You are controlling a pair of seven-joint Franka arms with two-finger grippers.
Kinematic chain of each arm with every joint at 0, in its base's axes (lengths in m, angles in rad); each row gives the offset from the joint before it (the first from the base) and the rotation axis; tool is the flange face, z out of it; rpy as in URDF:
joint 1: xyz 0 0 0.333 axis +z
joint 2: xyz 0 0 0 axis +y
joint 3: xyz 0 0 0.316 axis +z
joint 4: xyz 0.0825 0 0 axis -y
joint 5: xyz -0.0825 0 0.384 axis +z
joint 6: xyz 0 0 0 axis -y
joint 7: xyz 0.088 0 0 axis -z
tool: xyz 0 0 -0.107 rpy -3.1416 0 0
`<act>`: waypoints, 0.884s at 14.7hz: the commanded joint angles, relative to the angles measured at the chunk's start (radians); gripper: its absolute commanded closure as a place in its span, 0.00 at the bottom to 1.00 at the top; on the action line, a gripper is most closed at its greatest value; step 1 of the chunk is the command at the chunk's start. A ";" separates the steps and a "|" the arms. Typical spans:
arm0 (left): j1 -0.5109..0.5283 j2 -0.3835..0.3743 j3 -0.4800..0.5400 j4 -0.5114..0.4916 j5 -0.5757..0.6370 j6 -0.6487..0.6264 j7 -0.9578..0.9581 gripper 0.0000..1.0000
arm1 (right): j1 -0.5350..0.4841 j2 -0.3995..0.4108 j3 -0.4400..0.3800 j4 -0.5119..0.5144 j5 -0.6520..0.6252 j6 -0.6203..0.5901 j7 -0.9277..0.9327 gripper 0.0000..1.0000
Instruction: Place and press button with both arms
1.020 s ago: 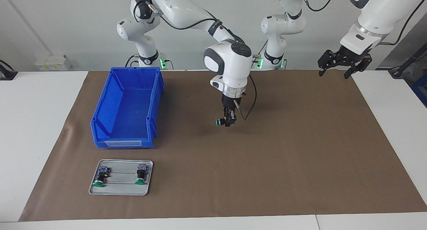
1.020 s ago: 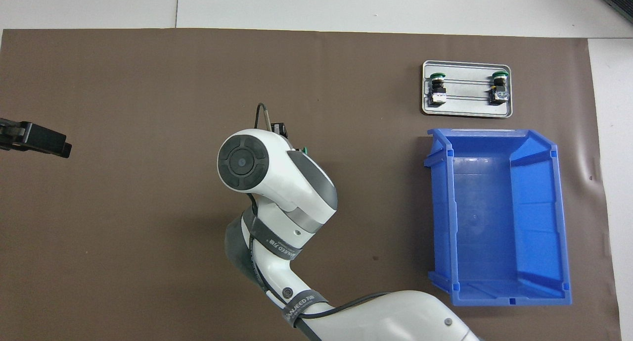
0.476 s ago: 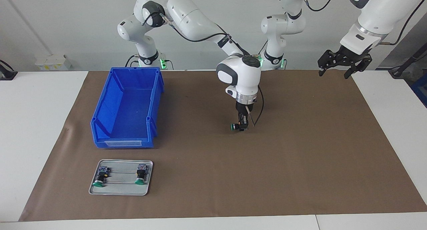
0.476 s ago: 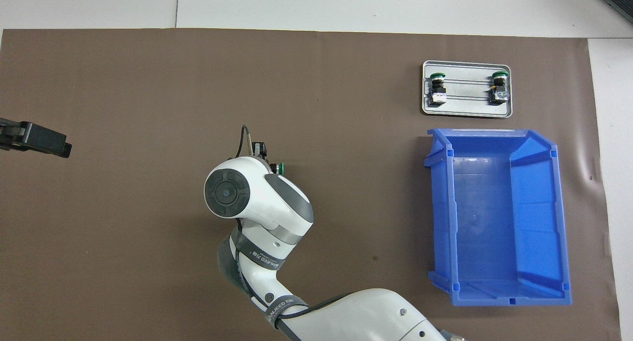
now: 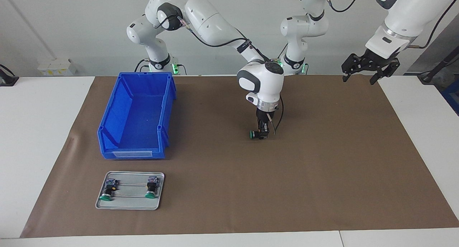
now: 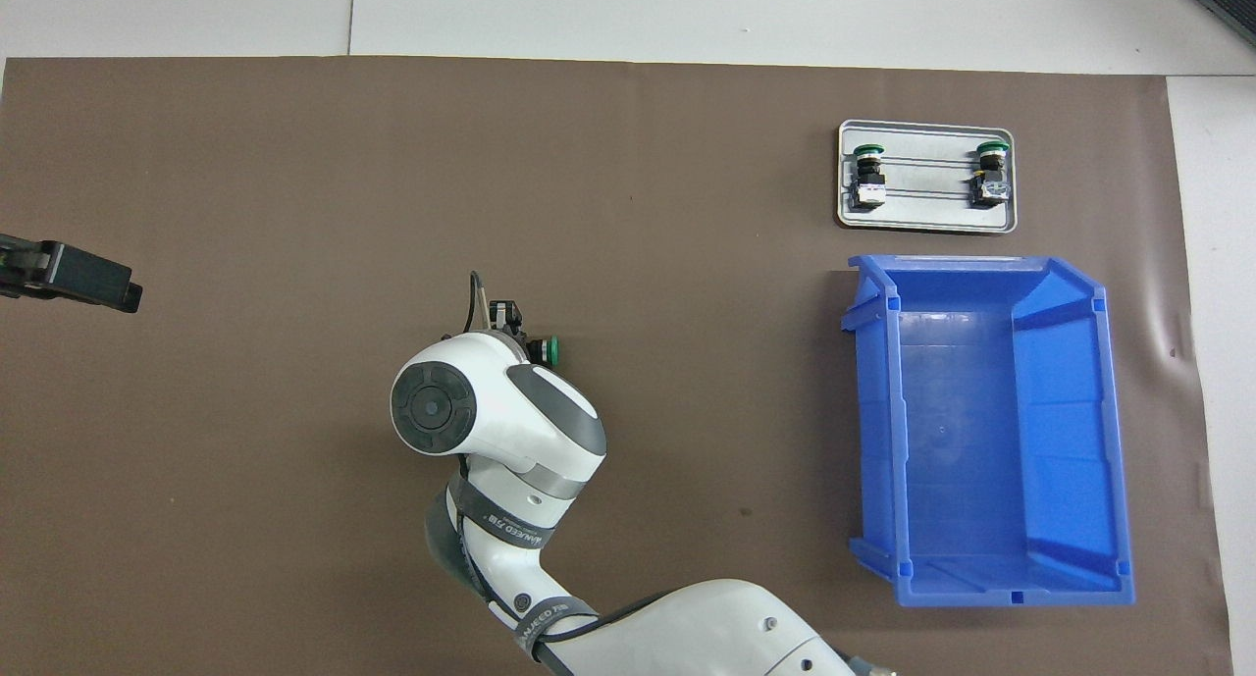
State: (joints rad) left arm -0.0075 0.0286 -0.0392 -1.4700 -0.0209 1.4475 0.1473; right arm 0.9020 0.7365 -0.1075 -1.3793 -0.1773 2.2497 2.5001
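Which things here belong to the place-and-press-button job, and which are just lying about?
In the job:
- green-capped button, gripped low over the brown mat
- right tool gripping it
- left tool, waiting above the table's left-arm end

Lying about:
- empty blue bin
- grey tray
- two spare buttons on the tray

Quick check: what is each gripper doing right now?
Right gripper: shut on the button, low over the mat's middle.
Left gripper: open, holding nothing, waiting raised at its own end.

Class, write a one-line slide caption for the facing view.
Right gripper holds the green-capped button low over the brown mat mid-table, while the left gripper waits raised.
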 commanded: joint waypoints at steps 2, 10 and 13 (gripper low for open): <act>0.015 -0.032 -0.014 -0.039 0.019 0.019 -0.008 0.00 | -0.002 -0.021 0.006 -0.004 -0.083 0.033 0.031 0.00; -0.009 -0.032 -0.025 -0.062 0.018 0.132 0.047 0.03 | -0.144 -0.354 0.006 -0.229 -0.038 0.005 -0.384 0.00; -0.061 -0.042 -0.027 -0.098 0.015 0.165 0.222 0.08 | -0.256 -0.488 0.006 -0.319 0.054 -0.019 -0.707 0.00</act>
State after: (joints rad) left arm -0.0299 0.0272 -0.0726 -1.5008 -0.0209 1.5564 0.2818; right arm 0.7095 0.3733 -0.1166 -1.5691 -0.1704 2.2366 1.9656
